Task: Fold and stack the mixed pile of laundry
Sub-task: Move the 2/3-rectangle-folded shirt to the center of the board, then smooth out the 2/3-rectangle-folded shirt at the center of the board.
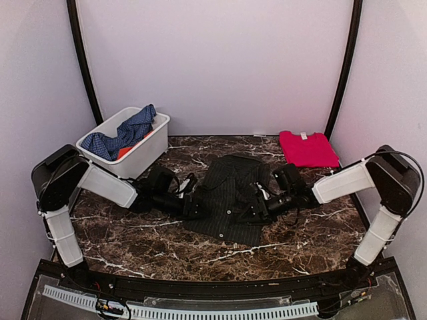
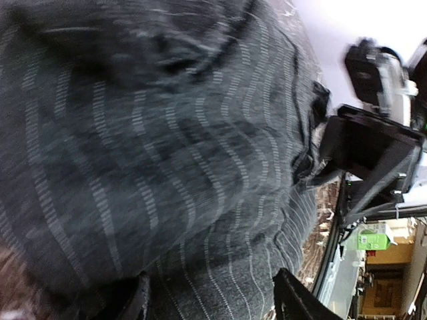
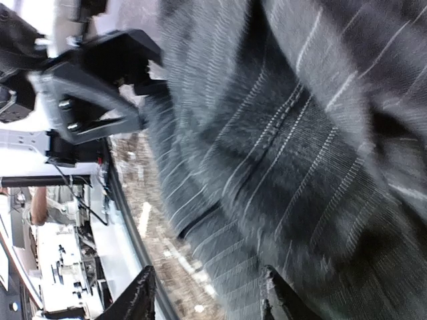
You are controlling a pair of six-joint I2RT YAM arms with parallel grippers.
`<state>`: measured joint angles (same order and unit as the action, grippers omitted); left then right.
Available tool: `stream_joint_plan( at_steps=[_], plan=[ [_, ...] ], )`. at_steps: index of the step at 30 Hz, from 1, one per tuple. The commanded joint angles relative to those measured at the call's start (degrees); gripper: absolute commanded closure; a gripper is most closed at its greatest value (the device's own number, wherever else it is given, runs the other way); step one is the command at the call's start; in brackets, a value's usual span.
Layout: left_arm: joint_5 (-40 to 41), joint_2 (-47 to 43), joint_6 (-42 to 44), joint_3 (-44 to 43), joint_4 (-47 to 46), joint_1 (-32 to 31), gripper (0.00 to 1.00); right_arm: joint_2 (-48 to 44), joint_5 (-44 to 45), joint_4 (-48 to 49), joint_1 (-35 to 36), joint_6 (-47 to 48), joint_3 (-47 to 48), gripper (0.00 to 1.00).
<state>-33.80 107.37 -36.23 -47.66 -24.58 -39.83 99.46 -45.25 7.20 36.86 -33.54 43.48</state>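
On a dark marbled table (image 1: 133, 247), a charcoal pinstriped button shirt (image 1: 230, 197) lies at the centre. Its long axis runs from the near edge toward the back wall. The near end is spread flat with a straight edge and small pale buttons showing, and the far end is bunched.

The left claw (image 1: 195, 209) meets the shirt's left side and the right claw (image 1: 258, 209) its right side, facing each other across the cloth.

In the left wrist view, the left claw (image 2: 217, 293) is spread and striped fabric fills the gap between its fingers (image 2: 137, 300). In the right wrist view, the right claw (image 3: 207, 293) is likewise spread over the shirt's edge.

Beyond the shirt to the right, well apart from it, a red cloth (image 1: 308, 148) lies folded flat. The white tag (image 1: 303, 135) at its far edge is too small to read.

Beyond the shirt to the left stands a white bin (image 1: 143, 155). It holds a blue checked garment (image 1: 127, 133) draped over the rim and an orange piece (image 1: 127, 153) beneath it.
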Motion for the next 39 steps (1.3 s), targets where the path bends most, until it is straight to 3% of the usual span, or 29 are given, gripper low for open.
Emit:
stream_joint_plan(
  at_steps=[1, 8, 15, 25, 39],
  plan=[
    [4.56, -6.42, 1.32, 1.16, 9.97, -0.82, 0.35, -8.38, 0.49, 3.60, 0.13, -3.65, -2.75, 0.47],
    [5.12, -11.29, 4.41, -3.34, 14.45, -2.43, 0.26, -8.23, -0.20, 6.92, 1.39, -9.33, -4.80, 0.42],
    [4.30, -7.80, 3.67, -4.03, 10.58, -4.47, 0.24, -7.16, 6.20, 15.54, 5.78, -16.05, -8.35, 0.40],
    [4.04, -2.73, 2.10, -0.95, 4.10, -4.55, 0.24, 5.65, 15.14, 21.76, 3.19, -14.72, 1.57, 0.39],
    [3.69, 0.89, 3.16, 0.52, 4.04, -4.52, 0.24, 12.02, 11.94, 27.74, -4.55, -14.92, 11.80, 0.40]
  ],
)
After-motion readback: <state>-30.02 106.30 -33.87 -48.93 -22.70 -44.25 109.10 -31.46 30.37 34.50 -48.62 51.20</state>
